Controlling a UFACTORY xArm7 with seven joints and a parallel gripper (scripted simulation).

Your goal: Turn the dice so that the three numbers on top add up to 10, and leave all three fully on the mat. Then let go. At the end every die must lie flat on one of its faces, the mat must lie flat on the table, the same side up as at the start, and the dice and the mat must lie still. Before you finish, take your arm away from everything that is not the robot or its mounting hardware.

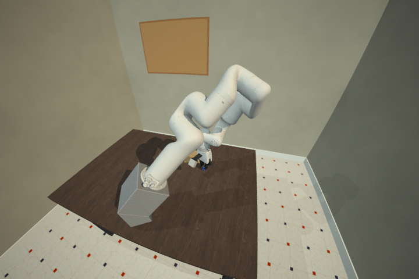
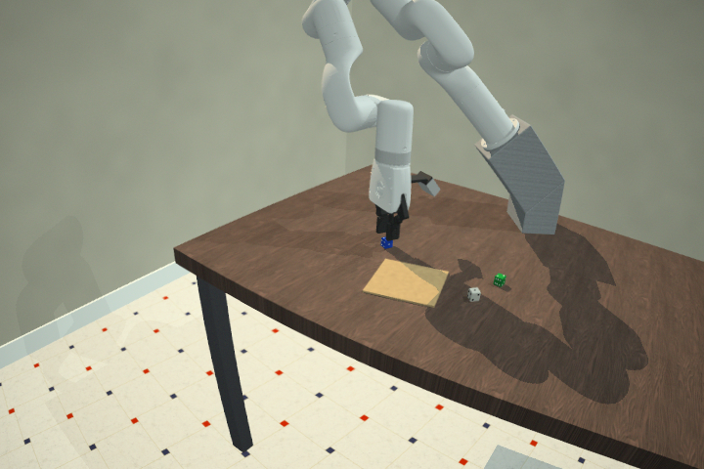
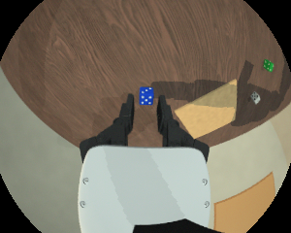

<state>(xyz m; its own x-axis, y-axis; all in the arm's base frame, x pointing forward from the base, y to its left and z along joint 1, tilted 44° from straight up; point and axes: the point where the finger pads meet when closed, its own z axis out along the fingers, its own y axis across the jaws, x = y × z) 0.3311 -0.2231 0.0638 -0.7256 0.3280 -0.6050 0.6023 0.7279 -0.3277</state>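
On the brown table (image 1: 216,210) (image 2: 320,237) (image 3: 107,44) lie three dice and one tan mat (image 2: 405,282) (image 3: 209,114), none of the dice on it. One blue die (image 1: 203,168) (image 2: 386,242) (image 3: 146,96) sits below the one gripper (image 1: 205,162) (image 2: 388,234) (image 3: 145,102), whose two fingers stand partly open, gripping nothing. Two others, one white die (image 2: 473,294) (image 3: 255,98) and one green die (image 2: 500,279) (image 3: 268,65), lie near each other, beyond the mat from the blue one.

One arm (image 1: 219,102) (image 2: 461,91), white, seven-jointed, bent sharply at the elbow; in the top view, its base end at seven o'clock, its elbow at one o'clock. One wrist (image 2: 394,130), upright. One gripper (image 1: 206,162) (image 2: 387,231) (image 3: 145,102), pointing down to six o'clock in the exterior view. Two black fingers, parted, parallel, at nine and three o'clock in the wrist view.
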